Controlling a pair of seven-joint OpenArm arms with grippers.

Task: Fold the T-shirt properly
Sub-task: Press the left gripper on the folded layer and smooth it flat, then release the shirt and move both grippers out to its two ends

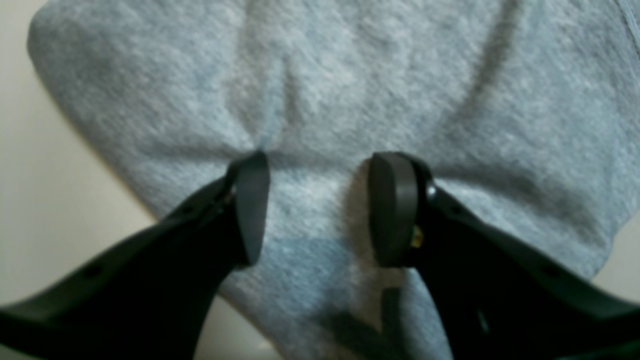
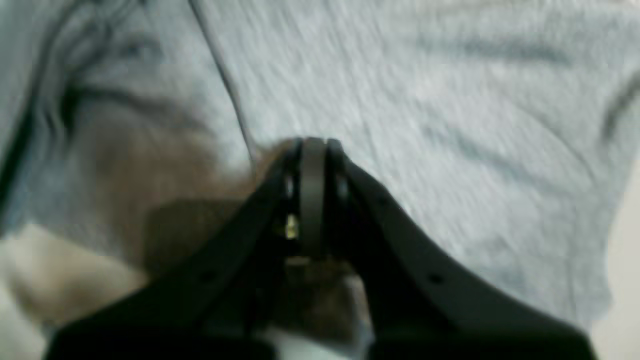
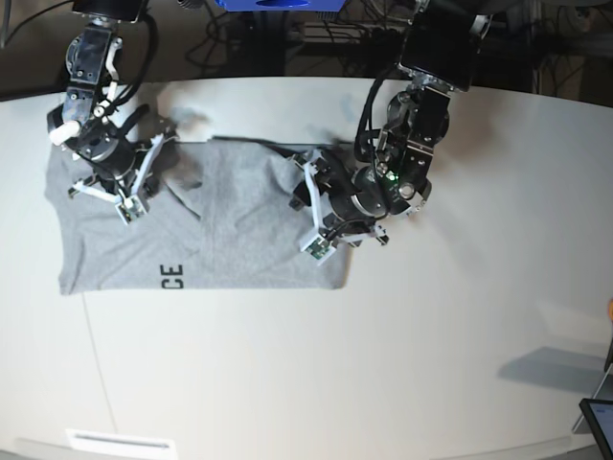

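A grey T-shirt (image 3: 230, 225) with black letters near its hem lies on the white table, its right side folded in. My left gripper (image 1: 320, 200) is open, its fingertips (image 1: 252, 172) pressing down on the shirt (image 1: 350, 75) near its right edge; it also shows in the base view (image 3: 308, 196). My right gripper (image 2: 312, 150) is shut, apparently pinching the shirt (image 2: 425, 100) at a seam or edge near the left sleeve. The right wrist view is blurred. In the base view the right gripper (image 3: 144, 177) is at the shirt's upper left.
The white table (image 3: 431, 364) stretches bare to the right and front of the shirt. Cables and a blue object (image 3: 278, 4) lie beyond the far edge. A dark screen corner (image 3: 601, 422) sits at the bottom right.
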